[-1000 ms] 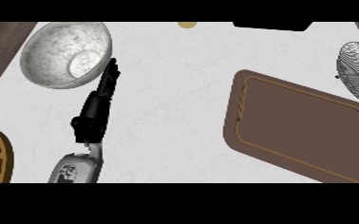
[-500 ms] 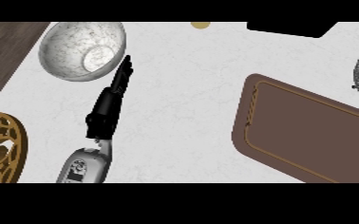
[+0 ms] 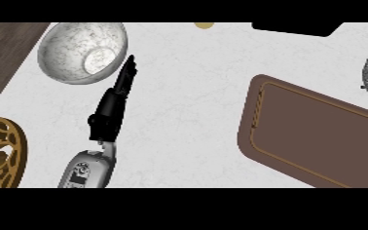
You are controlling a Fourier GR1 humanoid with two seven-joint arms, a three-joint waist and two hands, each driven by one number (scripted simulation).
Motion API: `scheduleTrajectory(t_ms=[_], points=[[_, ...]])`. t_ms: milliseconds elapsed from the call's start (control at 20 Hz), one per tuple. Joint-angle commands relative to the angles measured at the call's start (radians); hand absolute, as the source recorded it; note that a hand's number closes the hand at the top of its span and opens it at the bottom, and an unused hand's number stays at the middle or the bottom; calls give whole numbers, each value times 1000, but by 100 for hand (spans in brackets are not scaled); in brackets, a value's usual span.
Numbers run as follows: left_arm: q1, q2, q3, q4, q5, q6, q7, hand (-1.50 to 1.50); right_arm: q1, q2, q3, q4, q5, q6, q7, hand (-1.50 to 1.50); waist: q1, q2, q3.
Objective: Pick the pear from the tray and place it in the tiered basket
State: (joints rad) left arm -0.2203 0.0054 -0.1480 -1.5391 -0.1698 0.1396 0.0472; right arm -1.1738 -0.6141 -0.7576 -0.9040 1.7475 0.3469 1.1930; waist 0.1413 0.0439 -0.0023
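1. Head view shows the brown tray (image 3: 309,131) lying on the pale counter (image 3: 187,92). As much of its surface as shows carries no pear.
2. A small yellowish shape (image 3: 204,25) sits beyond the tray and to its left, cut by the view's upper limit. It may be the pear, but too little shows to tell.
3. The left hand (image 3: 119,95) is well to the left of the tray, fingers straight and held together, holding nothing. Its tips point past the marbled bowl's right side and lie just beside its rim.
4. The right hand shows nowhere.
5. Farther left of the tray than the left hand, a gold latticed rim (image 3: 16,141) enters the view. This is probably the tiered basket, though only an edge shows.
6. The step in hand looks like finding and reaching for the fruit, so the task seems barely begun.
7. To do it well, the robot should first bring the yellowish shape fully into view and confirm what it is.
8. The reaching fingers should then spread before arrival, come down from above and curl round the fruit's widest part. A pear's narrow neck is likely to slip out of a pinch.
9. The carry to the basket should pass clear of the bowl.
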Motion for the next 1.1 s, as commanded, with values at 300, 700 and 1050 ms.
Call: scheduleTrajectory(t_ms=[300,700,1050], points=[[10,-5,12,-5,-5,33,-1,0,-79,-81,-84,243,129,-90,178,150,-42,-6,4],[22,22,35,-10,12,20,-10,0,-69,-121,-144,375,194,-134,179,150,-49,-8,4],[30,21,33,-11,3,27,-7,0,-32,-96,-284,297,135,-381,204,-150,-64,-13,6]])
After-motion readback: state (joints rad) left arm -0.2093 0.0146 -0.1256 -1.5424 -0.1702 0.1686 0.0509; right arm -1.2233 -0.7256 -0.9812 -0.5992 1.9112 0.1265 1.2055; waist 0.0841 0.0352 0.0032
